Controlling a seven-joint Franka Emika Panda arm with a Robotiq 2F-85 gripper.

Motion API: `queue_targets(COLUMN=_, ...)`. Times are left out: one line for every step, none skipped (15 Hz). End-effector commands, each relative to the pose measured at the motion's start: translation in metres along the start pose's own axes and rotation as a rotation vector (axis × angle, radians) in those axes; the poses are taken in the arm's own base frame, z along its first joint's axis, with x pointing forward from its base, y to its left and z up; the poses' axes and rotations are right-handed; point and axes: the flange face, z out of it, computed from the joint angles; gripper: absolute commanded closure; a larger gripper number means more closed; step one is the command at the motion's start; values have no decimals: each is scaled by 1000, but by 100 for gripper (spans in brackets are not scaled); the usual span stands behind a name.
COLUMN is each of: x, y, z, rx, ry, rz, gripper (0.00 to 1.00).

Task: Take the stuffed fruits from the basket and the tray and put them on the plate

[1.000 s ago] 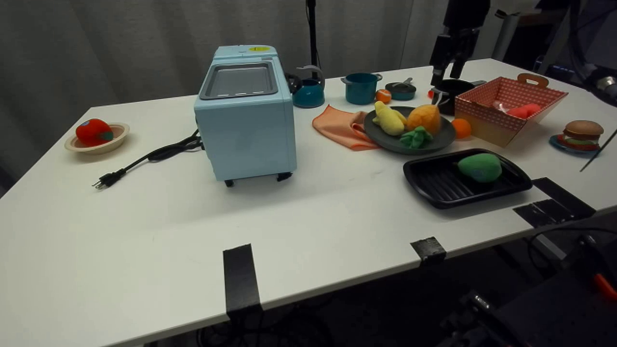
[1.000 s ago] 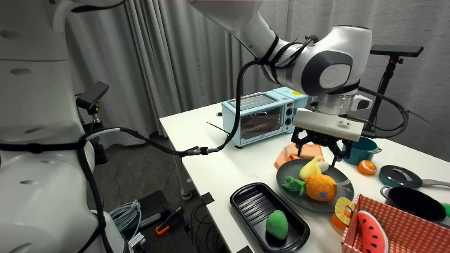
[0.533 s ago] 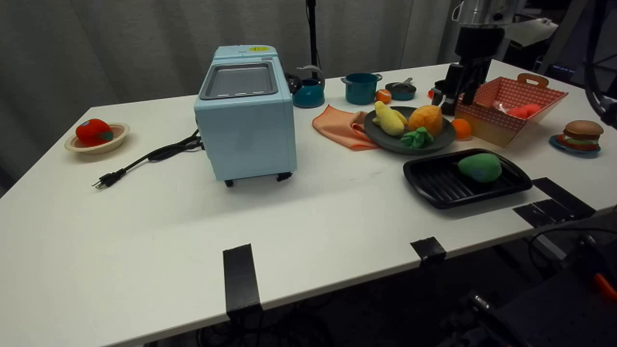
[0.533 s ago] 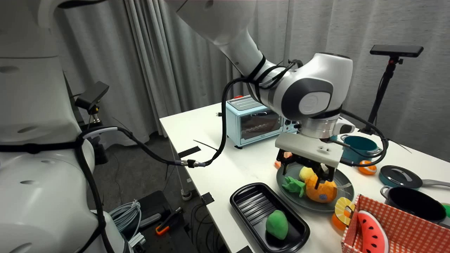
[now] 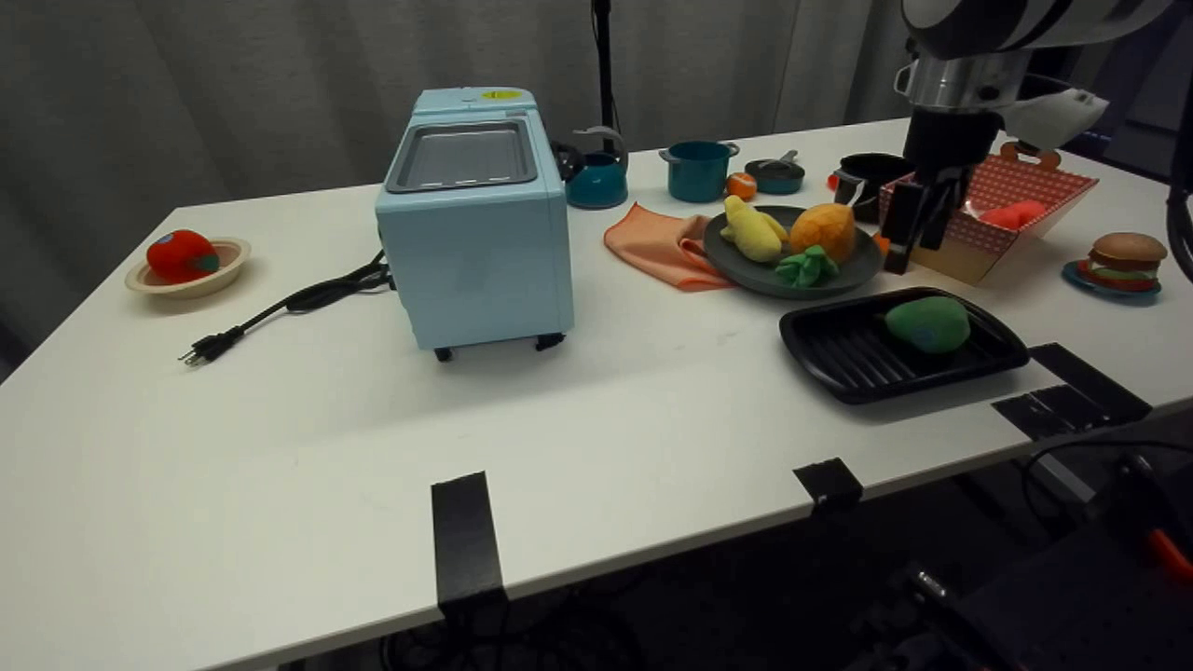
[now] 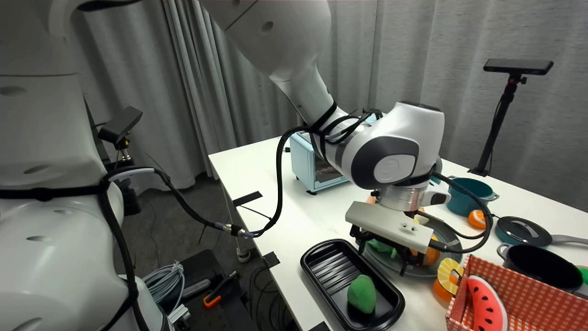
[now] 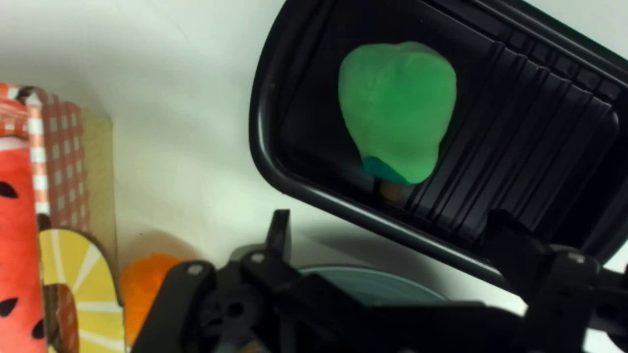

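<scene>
A green plush fruit (image 5: 927, 324) lies in the black tray (image 5: 843, 377); both also show in the wrist view, fruit (image 7: 397, 108) and tray (image 7: 267, 162). My gripper (image 7: 390, 220) is open and empty, with its fingers spread over the tray's edge, apart from the fruit. In an exterior view the gripper (image 6: 382, 258) hangs between plate and tray. The dark grey plate (image 5: 760, 278) holds a yellow plush fruit (image 5: 753, 228) and an orange one with green leaves (image 5: 824, 233). The red-checked basket (image 6: 533, 294) holds a red watermelon slice (image 6: 488, 303).
A round orange fruit (image 6: 443, 292) sits on the table between plate and basket. A black pot (image 6: 539, 269) stands behind the basket. A light blue oven (image 5: 475, 242) and an orange cloth (image 5: 657, 247) lie past the plate. A burger toy (image 5: 1123, 263) sits beyond the basket.
My gripper has moved from above the far side of the plate down and across towards the tray and the robot's base. It stays open. The fruits, tray, plate and basket have not moved.
</scene>
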Motion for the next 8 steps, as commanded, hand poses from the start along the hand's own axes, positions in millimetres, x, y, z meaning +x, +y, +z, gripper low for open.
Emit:
queue_targets(x=-10, y=-9, z=10, rx=-16, ry=-15, rz=-11, gripper=0)
queue_targets(x=-11, y=-10, z=14, rx=-11, ry=-26, rz=-14, gripper=0)
queue_targets(x=-12, y=-11, z=17, rx=-14, ry=-36, rz=-14, gripper=0)
queue_targets(x=-13, y=-12, z=20, rx=-16, ry=-47, rz=-17, gripper=0)
queue_targets(x=-15, y=-12, z=24, rx=-17, ry=-59, rz=-21, gripper=0)
queue_targets(x=-16, y=-12, z=27, rx=-20, ry=-71, rz=-25, gripper=0)
queue_targets(x=-17, y=-12, z=30, rx=-23, ry=-80, rz=-28, gripper=0)
queue_targets(x=-18, y=-12, z=34, rx=-28, ry=-90, rz=-33, gripper=0)
